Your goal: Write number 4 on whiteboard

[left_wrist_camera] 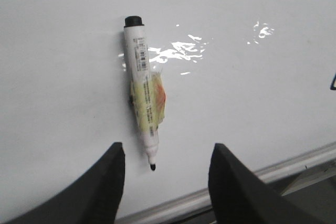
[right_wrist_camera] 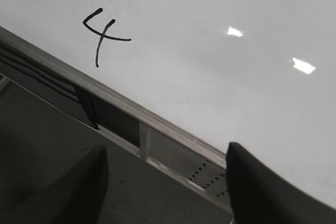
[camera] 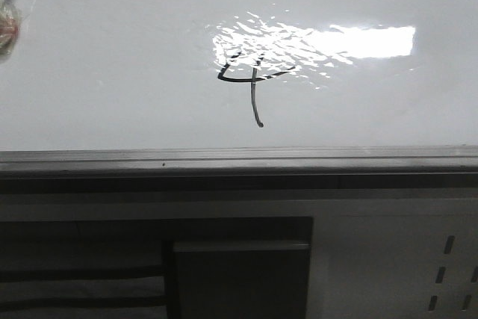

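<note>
On the whiteboard [left_wrist_camera: 63,77], marker [left_wrist_camera: 144,106] between open left gripper [left_wrist_camera: 165,179] fingers.

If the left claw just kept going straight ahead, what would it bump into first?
Most likely the marker lying on the whiteboard, centred ahead of the open left gripper; depth is hard to judge.

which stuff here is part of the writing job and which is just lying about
Part of the job:
- number 4
- whiteboard
- marker, lying uncapped on the board
- left claw, open above it

Just there:
- grey rail
- dark cabinet
</note>
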Available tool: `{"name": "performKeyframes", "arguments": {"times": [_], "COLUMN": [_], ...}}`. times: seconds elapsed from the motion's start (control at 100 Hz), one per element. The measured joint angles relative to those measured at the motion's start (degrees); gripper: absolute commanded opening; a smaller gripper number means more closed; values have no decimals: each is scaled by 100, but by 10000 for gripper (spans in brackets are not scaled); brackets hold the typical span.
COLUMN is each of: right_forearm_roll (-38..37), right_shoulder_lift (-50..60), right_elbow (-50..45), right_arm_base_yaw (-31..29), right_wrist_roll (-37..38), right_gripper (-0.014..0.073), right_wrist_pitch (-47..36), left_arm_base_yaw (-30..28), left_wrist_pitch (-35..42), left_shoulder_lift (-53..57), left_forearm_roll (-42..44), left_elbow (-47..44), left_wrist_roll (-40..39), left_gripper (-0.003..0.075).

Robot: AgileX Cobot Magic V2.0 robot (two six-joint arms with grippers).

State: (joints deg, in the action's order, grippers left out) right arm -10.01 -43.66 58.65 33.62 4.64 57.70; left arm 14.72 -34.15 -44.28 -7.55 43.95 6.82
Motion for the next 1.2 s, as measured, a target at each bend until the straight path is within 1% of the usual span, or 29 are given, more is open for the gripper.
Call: {"name": "performKeyframes", "arguments": {"times": [0.09, 0.17, 0.24, 0.28, 0.31, 0.38, 0.48, 0.53, 0.55, 1.05, 1.2], "right_forearm_roll": [0, 0, 0, 0, 0, -9, -9, -9, -9, -9, -9], "right_shoulder_lift": [279, 571, 821, 955, 1034, 1191, 1315, 1319, 1319, 1319, 1319], "right_elbow": [-547, -1086, -1471, -1632, -1763, -1957, -2095, -2120, -2133, -2158, -2158], "right_arm_base_yaw": [0, 0, 0, 0, 0, 0, 0, 0, 0, 0, 0], "right_wrist_roll": [149, 183, 198, 198, 198, 198, 198, 198, 198, 210, 210], "right_gripper": [318, 253, 190, 148, 116, 34, -70, -72, -72, -72, -72], "right_wrist_pitch": [-513, -1003, -1427, -1641, -1776, -2043, -2241, -2286, -2297, -2444, -2444], "left_arm_base_yaw": [0, 0, 0, 0, 0, 0, 0, 0, 0, 0, -114], "left_wrist_pitch": [-292, -324, -156, 2, 131, 421, 713, 803, 810, 924, 1191], "left_shoulder_lift": [652, 1158, 1545, 1740, 1853, 2069, 2202, 2213, 2213, 2226, 2482], "left_forearm_roll": [41, 63, 63, 63, 50, 6, -32, -41, -41, -74, -106], "left_elbow": [-158, -497, -862, -1082, -1222, -1518, -1768, -1811, -1822, -1848, -2158], "left_wrist_roll": [0, 0, 0, 0, 0, 0, 0, 0, 0, 0, 0], "left_gripper": [333, 333, 329, 312, 291, 214, 59, -7, -20, -20, -20]}}
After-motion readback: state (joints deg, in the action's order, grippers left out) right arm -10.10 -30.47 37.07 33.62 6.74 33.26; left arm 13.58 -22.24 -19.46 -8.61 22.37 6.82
